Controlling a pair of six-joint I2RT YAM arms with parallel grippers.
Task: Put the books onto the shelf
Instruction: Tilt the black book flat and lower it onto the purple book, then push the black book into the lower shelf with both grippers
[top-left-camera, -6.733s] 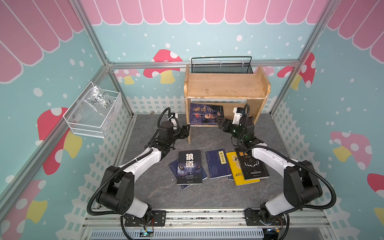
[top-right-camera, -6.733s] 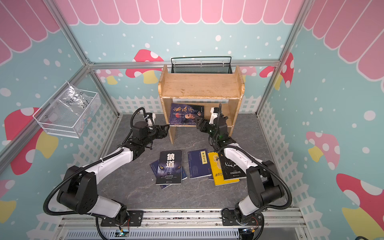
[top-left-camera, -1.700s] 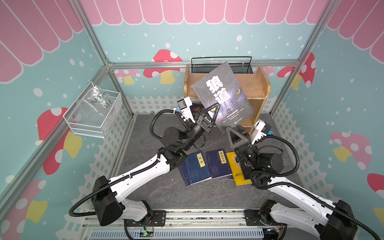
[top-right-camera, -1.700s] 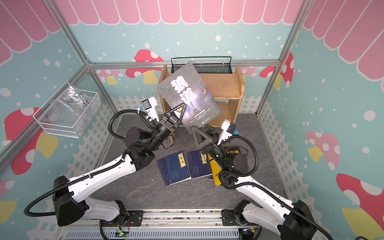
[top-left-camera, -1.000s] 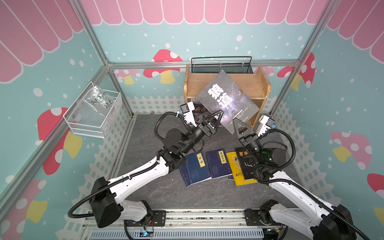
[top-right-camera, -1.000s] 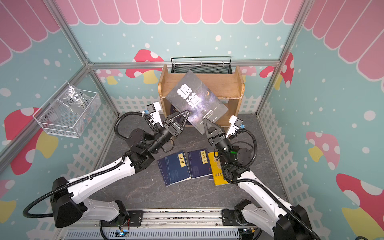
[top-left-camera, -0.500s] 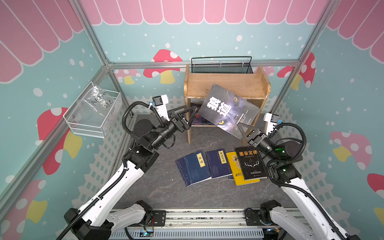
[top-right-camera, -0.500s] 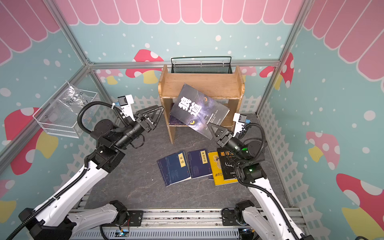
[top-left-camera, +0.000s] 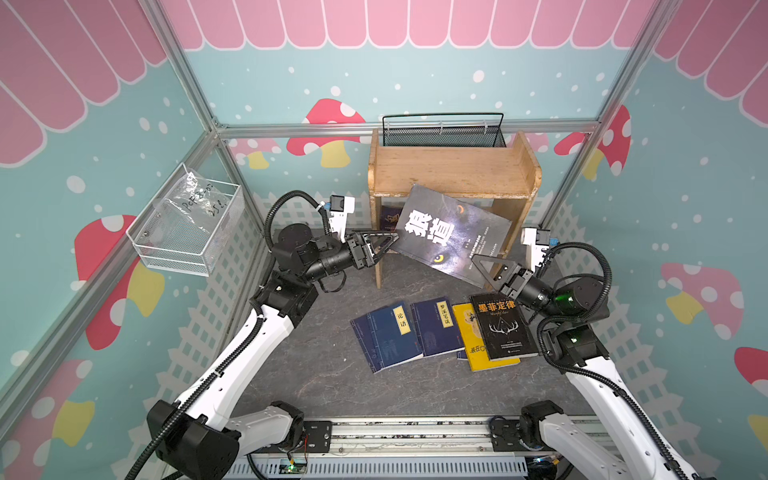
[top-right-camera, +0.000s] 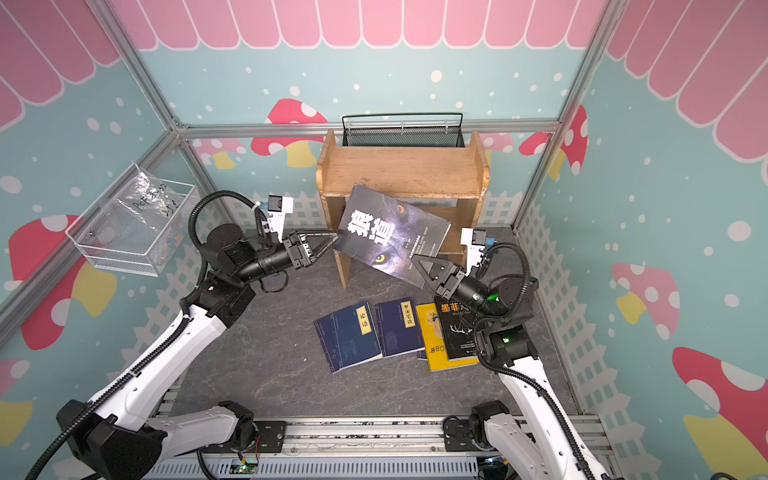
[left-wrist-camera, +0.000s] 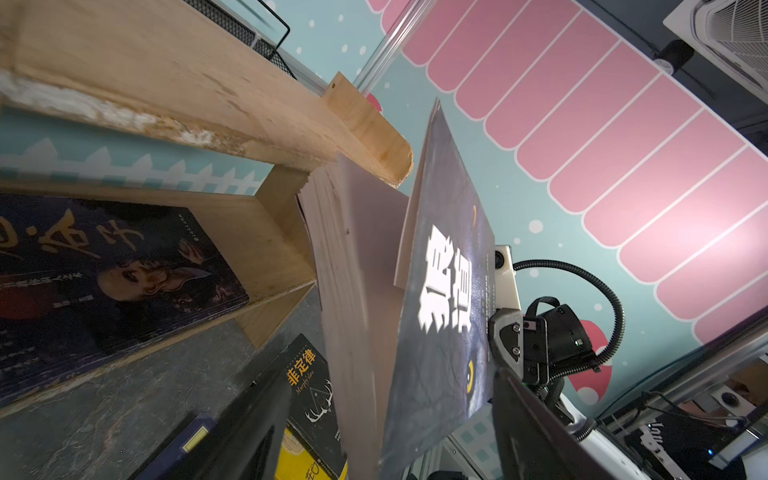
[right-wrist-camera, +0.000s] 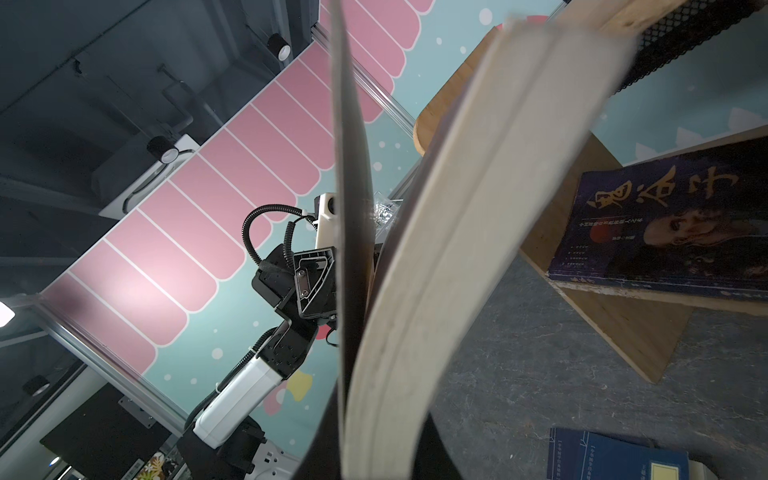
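At mid-left in both top views the left claw hangs with its fingers spread. Its tips are just at the left edge of the black wolf-eye book and clamp nothing. It looks placed to grip that edge and help carry the book.

The book itself is in the middle of the frame, off the desk. It is tilted with its left end higher, in front of the lower tier of the shelf. That slant probably serves to slip it under the top board. The robed-man book already lies flat on the lower tier.

At mid-right the right claw is pinched onto the book's lower right corner and bears its weight alone. In the wrist views the front cover gapes away from the pages, likely because only a corner is held.

Below centre, the navy books, the yellow one and the antler one wait on the desk.
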